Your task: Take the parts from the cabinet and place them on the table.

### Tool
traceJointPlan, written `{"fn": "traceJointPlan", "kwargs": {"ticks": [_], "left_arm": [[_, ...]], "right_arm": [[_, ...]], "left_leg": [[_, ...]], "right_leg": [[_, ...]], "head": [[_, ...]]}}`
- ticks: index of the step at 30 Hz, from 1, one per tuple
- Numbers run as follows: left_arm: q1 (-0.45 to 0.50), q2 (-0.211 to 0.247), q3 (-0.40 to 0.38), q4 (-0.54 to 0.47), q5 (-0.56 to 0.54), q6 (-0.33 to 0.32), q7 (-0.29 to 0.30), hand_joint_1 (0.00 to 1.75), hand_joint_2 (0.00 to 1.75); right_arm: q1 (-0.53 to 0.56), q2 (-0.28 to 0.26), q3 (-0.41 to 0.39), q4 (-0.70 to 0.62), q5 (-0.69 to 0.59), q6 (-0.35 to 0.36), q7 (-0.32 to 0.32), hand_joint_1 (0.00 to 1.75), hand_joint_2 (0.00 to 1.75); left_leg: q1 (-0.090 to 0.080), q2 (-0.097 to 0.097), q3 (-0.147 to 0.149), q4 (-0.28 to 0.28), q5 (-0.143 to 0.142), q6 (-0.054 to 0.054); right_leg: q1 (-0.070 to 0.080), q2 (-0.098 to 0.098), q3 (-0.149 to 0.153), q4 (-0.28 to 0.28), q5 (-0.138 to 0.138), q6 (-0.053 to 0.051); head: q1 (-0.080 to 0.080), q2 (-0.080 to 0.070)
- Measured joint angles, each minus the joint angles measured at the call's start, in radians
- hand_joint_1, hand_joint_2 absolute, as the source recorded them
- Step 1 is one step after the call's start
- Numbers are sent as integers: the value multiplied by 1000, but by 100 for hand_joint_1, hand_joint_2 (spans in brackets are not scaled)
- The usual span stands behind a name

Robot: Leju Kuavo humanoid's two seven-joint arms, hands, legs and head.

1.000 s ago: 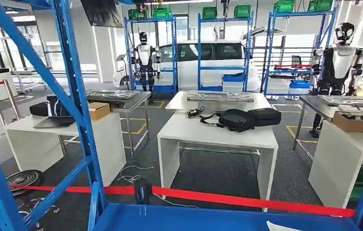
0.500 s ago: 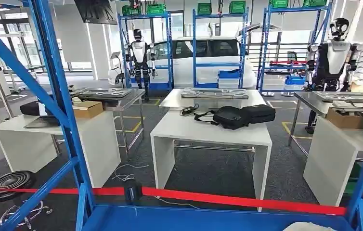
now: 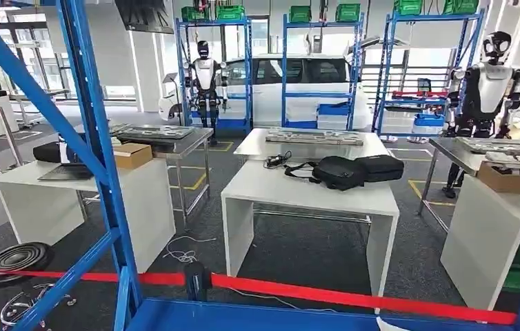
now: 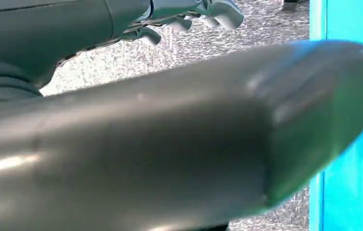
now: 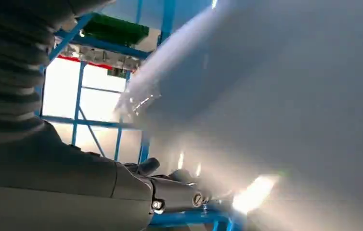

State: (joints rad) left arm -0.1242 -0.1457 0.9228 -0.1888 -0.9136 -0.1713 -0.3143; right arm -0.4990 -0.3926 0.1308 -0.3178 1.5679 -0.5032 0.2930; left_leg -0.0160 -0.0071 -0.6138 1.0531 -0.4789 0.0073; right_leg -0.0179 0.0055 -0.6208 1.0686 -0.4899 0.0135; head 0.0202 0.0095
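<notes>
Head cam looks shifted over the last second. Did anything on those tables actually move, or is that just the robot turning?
Only the camera moved: the whole view swung one way, then part of the way back. The black bags lie the same on the white table, the cardboard box sits as before, and the red barrier tape is unchanged. No part was picked up or released.

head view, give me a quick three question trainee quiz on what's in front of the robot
1. True or false: a red tape stretches across in front of the white table.
2. What lies on that table? A) black bags B) green crates C) a tyre
3. What vehicle stands behind the blue racks?

Key: 1 true. 2 A, black bags. 3 a white car.
</notes>
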Motion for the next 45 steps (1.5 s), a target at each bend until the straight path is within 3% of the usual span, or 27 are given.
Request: {"fn": "traceJointPlan", "kwargs": {"ticks": [2, 3, 4, 5, 6, 7, 8, 9, 15, 45], "left_arm": [[1, 0, 0, 0, 0, 0, -2, 0, 0], [1, 1, 0, 0, 0, 0, -4, 0, 0], [0, 1, 1, 0, 1, 0, -5, 0, 0], [0, 0, 1, 0, 1, 0, -5, 0, 0], [0, 0, 1, 0, 1, 0, -5, 0, 0], [0, 0, 1, 0, 1, 0, -5, 0, 0], [0, 0, 1, 0, 1, 0, -5, 0, 0], [0, 0, 1, 0, 1, 0, -6, 0, 0], [1, 0, 1, 0, 1, 2, -10, 0, 0], [0, -3, 1, 0, -2, 1, -20, 0, 0]], "right_arm": [[-4, 0, -1, 0, 0, -2, -3, 0, 175], [-6, 1, -1, 0, 0, -1, -6, 0, 175], [-7, 1, -2, 0, 0, -1, -7, 0, 175], [-7, 1, -3, 0, 0, -1, -8, 0, 175], [-7, 2, -4, 0, 0, -1, -8, 0, 175], [-8, 2, -6, 0, 1, -1, -9, 66, 175], [-8, 2, -7, 0, 1, -2, -11, 70, 175], [-9, 2, -8, 0, 1, -3, -14, 175, 175], [-9, 2, -23, 0, -3, 0, -27, 175, 175], [-7, 2, -66, 0, 0, -9, -60, 175, 175]], "left_leg": [[2, 0, 7, -10, 3, -5], [-2, 1, 5, -16, 2, 26], [-3, 0, 11, -16, 0, 46], [-3, 0, 15, -20, 0, 46], [-3, 0, 16, -23, 2, 39], [-4, 0, 19, -27, 3, 29], [-3, 0, 22, -29, 4, 22], [-3, 0, 24, -30, 5, 19], [-1, 0, 29, -33, 8, -5], [-3, -1, 32, -33, 6, -1]], "right_leg": [[1, 2, 6, -11, 4, -7], [1, 2, 10, -17, 7, -7], [1, 2, 13, -19, 6, -7], [1, 2, 16, -20, 6, -7], [1, 1, 19, -21, 4, -10], [1, 1, 21, -21, 3, -11], [1, 1, 21, -21, 3, -12], [1, 1, 21, -21, 2, -13], [1, 0, 21, -21, 2, -14], [1, 0, 35, -39, 7, -5]], "head": [[-2, 0], [-2, 0], [-2, 0], [-2, 0], [-2, 0], [-2, 0], [-2, 0], [-2, 0], [-2, 0], [-2, 0]]}}
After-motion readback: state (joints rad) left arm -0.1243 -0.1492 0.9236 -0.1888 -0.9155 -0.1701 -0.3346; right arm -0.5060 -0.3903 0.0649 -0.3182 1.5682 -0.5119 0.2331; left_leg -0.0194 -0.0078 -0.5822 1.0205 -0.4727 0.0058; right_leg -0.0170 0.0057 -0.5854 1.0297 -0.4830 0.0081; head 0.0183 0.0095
